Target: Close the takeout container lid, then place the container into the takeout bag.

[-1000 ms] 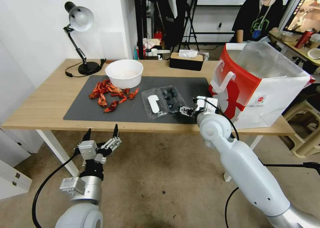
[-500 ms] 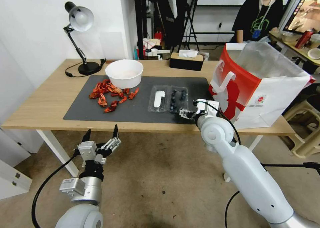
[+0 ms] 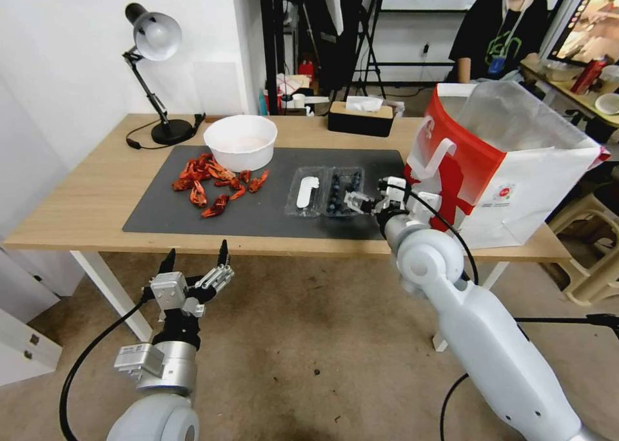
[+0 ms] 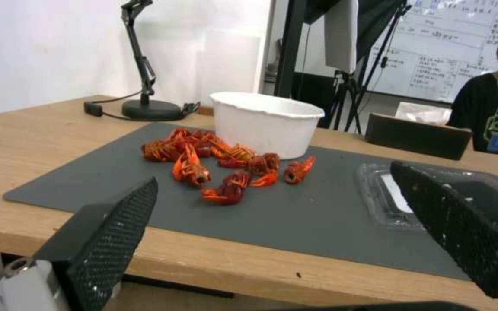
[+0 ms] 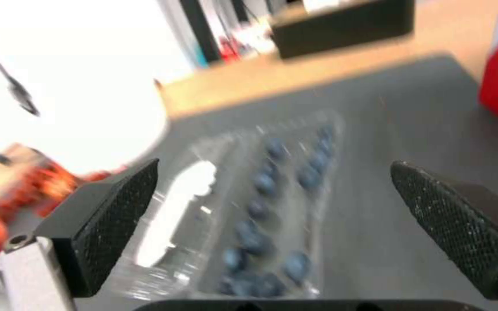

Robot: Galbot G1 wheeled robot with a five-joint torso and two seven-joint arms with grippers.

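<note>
Currently takeout container [image 3: 325, 191] lies flat, lid [image 3: 305, 193] unfolded, mid-mat nr table's front edge; right gripper [image 3: 356, 203] spread wide beside it, prob. lining up; left gripper [image 3: 196, 258] spread, parked in front of table.

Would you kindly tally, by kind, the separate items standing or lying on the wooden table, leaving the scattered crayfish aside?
Desk lamp: 1
White bowl: 1
Black tissue box: 1
Grey mat: 1
Takeout container, open, its lid flat on the mat: 1
Takeout bag: 1
Total: 6
</note>
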